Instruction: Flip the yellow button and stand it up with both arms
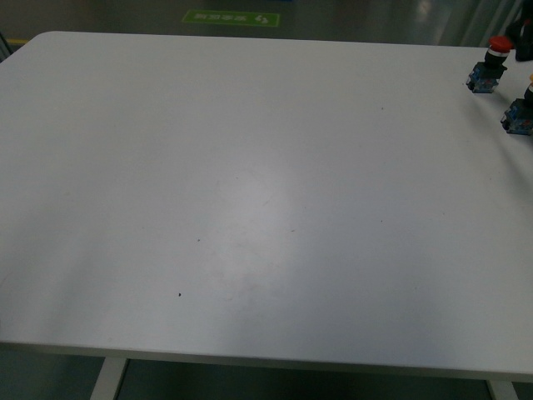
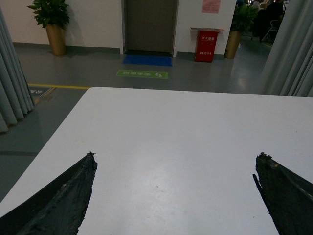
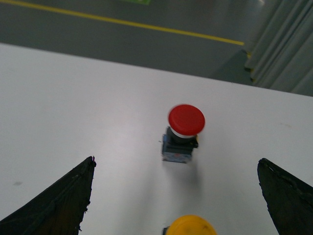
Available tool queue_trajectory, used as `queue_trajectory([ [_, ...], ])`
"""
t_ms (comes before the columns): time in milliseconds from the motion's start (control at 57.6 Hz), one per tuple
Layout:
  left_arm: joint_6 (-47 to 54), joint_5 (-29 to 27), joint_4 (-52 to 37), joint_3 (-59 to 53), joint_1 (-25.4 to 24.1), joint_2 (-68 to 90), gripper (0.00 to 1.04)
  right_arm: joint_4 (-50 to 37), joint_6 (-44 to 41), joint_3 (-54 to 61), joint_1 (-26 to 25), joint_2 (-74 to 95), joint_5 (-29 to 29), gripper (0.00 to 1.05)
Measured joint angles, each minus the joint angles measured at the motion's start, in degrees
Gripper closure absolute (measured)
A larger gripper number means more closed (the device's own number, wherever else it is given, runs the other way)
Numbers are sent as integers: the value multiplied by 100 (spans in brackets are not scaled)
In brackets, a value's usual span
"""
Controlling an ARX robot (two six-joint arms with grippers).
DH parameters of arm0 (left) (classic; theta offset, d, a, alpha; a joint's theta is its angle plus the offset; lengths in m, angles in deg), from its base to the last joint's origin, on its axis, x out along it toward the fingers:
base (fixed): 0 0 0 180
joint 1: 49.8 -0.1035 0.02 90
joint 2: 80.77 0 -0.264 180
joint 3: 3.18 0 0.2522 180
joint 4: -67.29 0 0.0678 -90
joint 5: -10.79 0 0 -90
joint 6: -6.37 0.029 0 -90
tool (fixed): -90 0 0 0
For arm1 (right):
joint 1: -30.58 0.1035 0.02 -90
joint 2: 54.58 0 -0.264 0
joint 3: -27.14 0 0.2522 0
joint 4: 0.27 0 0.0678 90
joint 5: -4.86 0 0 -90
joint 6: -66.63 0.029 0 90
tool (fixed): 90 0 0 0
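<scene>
The yellow button shows only its round yellow-orange cap at the edge of the right wrist view, between my open right gripper's fingers. In the front view its blue-black block sits at the table's far right edge, with the cap cut off by the frame. I cannot tell whether it stands or lies. My left gripper is open and empty over bare white table. Only a dark bit of my right gripper shows in the front view.
A red-capped push-button on a blue block stands just beyond the yellow one, also at the far right corner in the front view. The table's far edge lies close behind it. Grey curtains hang beyond the table.
</scene>
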Motion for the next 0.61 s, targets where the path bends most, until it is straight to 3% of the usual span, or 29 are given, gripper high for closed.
queue_trajectory([
  [208, 0, -2, 0, 0, 0, 0, 7, -782, 966, 1666, 107, -1554, 232, 7],
  [330, 2, 0, 0, 0, 0, -13, 7, -935, 1115, 1941, 140, -1716, 129, 9],
  [399, 2, -2, 0, 0, 0, -11, 7, -2273, 1060, 2542, 221, -1679, -584, 22],
  [451, 2, -2, 0, 0, 0, -11, 7, -3025, 1034, 3180, 278, -1884, -719, 35],
  [555, 2, -2, 0, 0, 0, -11, 7, -3381, 1019, 4050, 391, -2614, -822, 59],
  [607, 0, -2, 0, 0, 0, -11, 7, -3421, 1019, 4269, 422, -2802, -833, 66],
])
